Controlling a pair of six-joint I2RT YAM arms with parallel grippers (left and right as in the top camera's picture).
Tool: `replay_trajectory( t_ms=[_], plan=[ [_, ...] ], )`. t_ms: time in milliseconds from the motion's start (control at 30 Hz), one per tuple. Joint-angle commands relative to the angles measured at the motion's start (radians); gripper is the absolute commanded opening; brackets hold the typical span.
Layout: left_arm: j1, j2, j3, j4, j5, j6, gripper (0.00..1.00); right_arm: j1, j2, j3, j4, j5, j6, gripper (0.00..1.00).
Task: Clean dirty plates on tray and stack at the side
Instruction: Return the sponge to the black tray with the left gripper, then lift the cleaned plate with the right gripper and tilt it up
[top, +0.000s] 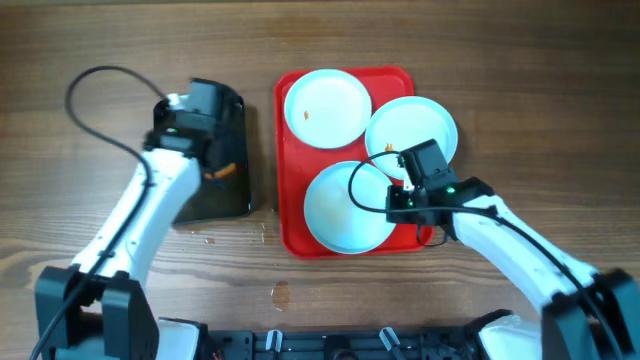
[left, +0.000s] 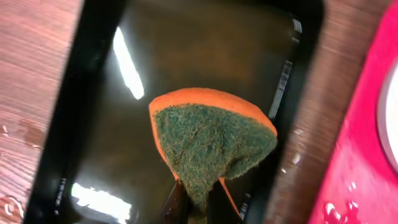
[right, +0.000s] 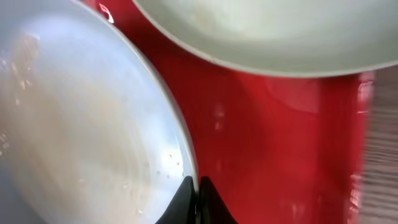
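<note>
Plates (top: 326, 108) lie on the red tray (top: 291, 232); the right tool (right: 196, 200), tips together, sits at the rim of the front plate (right: 81, 124), while the left tool (left: 193, 210) pinches the sponge (left: 211, 137) over the black tray (left: 62, 137), well apart leftward.

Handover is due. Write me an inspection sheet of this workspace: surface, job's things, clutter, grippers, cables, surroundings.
Surface: wooden table, with droplets and a small stain in front of the trays.
Job's things: red tray holds three plates: back plate with an orange smudge, right plate overhanging the tray's right edge, front plate.
Job's things too: black tray holding water; sponge, orange with a green scouring face.
Clutter: none seen.
Grippers: left gripper shut on the sponge's corner over the black tray; right gripper shut, tips at the front plate's rim, grip on it unclear.
Cables: black cable loops beside the left arm; another crosses the front plate.
Surroundings: nothing seen.
</note>
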Motion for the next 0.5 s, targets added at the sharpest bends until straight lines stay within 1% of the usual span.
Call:
replay_trajectory(
  t_ms=[0, 67, 167, 233, 267, 300, 333, 433, 467],
  plan=[
    [0.083, 0.018, 0.005, 0.003, 0.135, 0.1, 0.04, 0.027, -0.08, 0.058, -0.04, 0.156, -0.048, 0.04],
    [0.099, 0.034, -0.008, 0.005, 0.147, 0.111, 0.04, 0.048, -0.108, 0.081, -0.064, 0.202, -0.077, 0.04],
    [0.102, 0.061, -0.035, 0.014, 0.163, 0.117, 0.05, 0.092, -0.147, 0.132, -0.129, 0.344, -0.093, 0.04],
    [0.102, 0.071, -0.048, 0.018, 0.166, 0.118, 0.11, 0.122, -0.164, 0.158, -0.157, 0.431, -0.115, 0.04],
    [0.103, 0.074, -0.053, 0.017, 0.166, 0.117, 0.21, 0.154, -0.176, 0.182, -0.177, 0.494, -0.124, 0.04],
    [0.103, 0.074, -0.053, 0.018, 0.166, 0.117, 0.32, 0.168, -0.18, 0.19, -0.185, 0.513, -0.124, 0.04],
    [0.103, 0.072, -0.053, 0.021, 0.166, 0.118, 0.4, 0.194, -0.186, 0.205, -0.201, 0.548, -0.123, 0.04],
    [0.103, 0.06, -0.052, 0.025, 0.166, 0.117, 0.54, 0.252, -0.191, 0.226, -0.217, 0.651, -0.116, 0.04],
    [0.103, 0.053, -0.052, 0.025, 0.166, 0.117, 0.63, 0.275, -0.191, 0.232, -0.217, 0.69, -0.119, 0.04]
  ],
)
